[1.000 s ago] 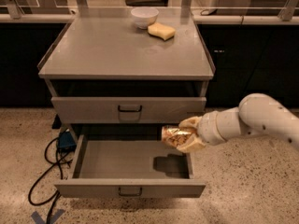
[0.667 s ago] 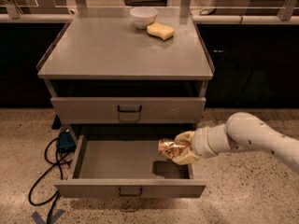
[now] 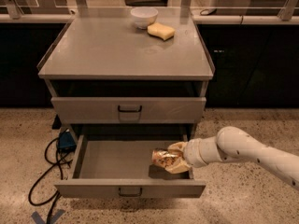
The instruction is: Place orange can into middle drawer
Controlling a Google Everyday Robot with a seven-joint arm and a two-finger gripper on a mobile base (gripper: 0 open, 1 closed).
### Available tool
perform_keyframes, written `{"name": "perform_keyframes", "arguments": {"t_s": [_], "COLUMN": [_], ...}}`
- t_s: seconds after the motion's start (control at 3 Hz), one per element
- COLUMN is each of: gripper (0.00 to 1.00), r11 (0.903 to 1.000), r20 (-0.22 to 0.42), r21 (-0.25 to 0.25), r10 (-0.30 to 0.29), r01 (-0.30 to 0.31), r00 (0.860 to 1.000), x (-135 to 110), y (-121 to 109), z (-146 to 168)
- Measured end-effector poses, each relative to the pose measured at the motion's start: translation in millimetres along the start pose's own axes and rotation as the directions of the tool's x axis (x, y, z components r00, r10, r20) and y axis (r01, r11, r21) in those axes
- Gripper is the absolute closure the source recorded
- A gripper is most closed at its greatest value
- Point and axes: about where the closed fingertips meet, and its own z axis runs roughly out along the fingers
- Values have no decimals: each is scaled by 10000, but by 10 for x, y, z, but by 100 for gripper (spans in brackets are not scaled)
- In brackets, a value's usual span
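Note:
The middle drawer (image 3: 103,160) is pulled open below the closed gray drawer front (image 3: 129,109); its front panel with a dark loop handle faces me. My gripper (image 3: 174,158) reaches in from the right over the drawer's right part. It is shut on the orange can (image 3: 162,157), a dented gold-orange can with dark markings, held on its side just above the drawer floor. The can casts a shadow on the floor beneath it.
A white bowl (image 3: 143,17) and a pale yellow sponge (image 3: 161,31) sit at the back of the cabinet top (image 3: 117,50). A blue box with black cables (image 3: 46,171) lies on the speckled floor left of the drawer. Dark cabinets stand behind.
My arm has moved left and down with the can, from beside the drawer's right edge to low inside the open drawer.

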Motion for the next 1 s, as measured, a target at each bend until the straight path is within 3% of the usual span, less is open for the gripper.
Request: {"name": "perform_keyframes", "arguments": {"t_s": [0.67, 1.0], "gripper": [100, 100], "r11": [9957, 9957], "r20": [635, 635], "r21": [-651, -651], "r10": [-620, -620], "r01": [662, 662], "r00": [9961, 9961], "x": [-139, -139], "y": [-160, -160], "z": [765, 765]}}
